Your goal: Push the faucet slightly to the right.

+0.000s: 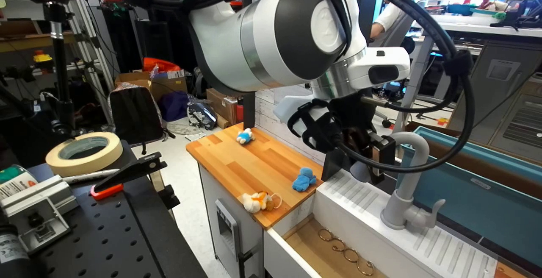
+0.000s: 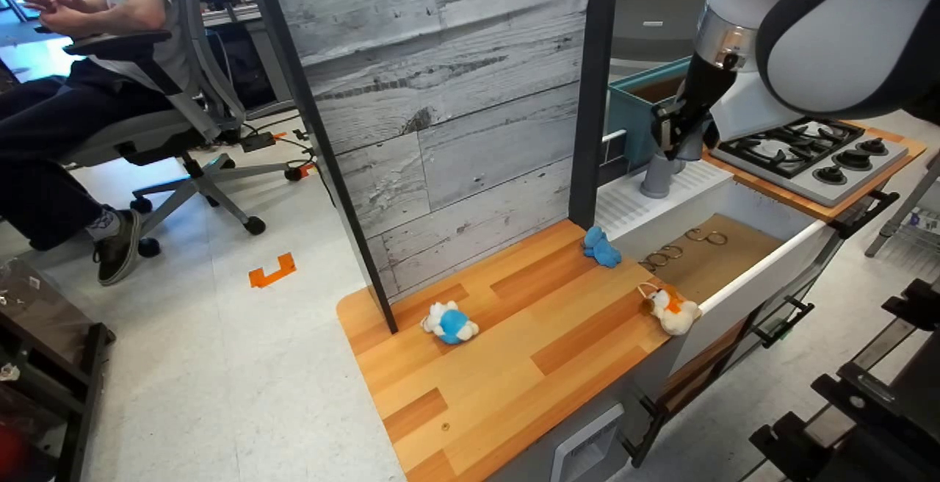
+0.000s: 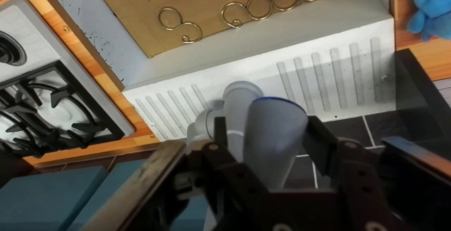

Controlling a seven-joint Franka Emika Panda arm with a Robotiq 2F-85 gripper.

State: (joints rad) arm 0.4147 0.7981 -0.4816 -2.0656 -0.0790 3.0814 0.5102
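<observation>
As the arm (image 2: 844,41) reaches over the sink (image 3: 299,30), we've got the faucet (image 1: 408,184) standing upright on the ribbed white ledge (image 1: 351,189) alongside, and its spout (image 3: 273,136) lies right between the jaws! They're parted, one to each side, with a gap showing on the lever (image 1: 436,212) side; nothing clamped, by the look of it. How will it handle? Probably light, stiff plastic, matte enough not to slip badly, turning on its column (image 3: 236,111) rather than flexing. Best spot to push, I'd say: low on the spout's free end, good leverage there, and gently sideways, because a hard shove could wrench it loose. Now the tricky viewing: the arch (image 1: 419,144), visible in an exterior view where a cable (image 1: 468,104) cuts across the faucet, disappears in the wrist view behind dark, blurred linkage (image 3: 243,181), and whether either jaw touches the spout, I can't tell. In an exterior view the arm masks that arch, leaving little but the foot (image 2: 656,179) showing.
</observation>
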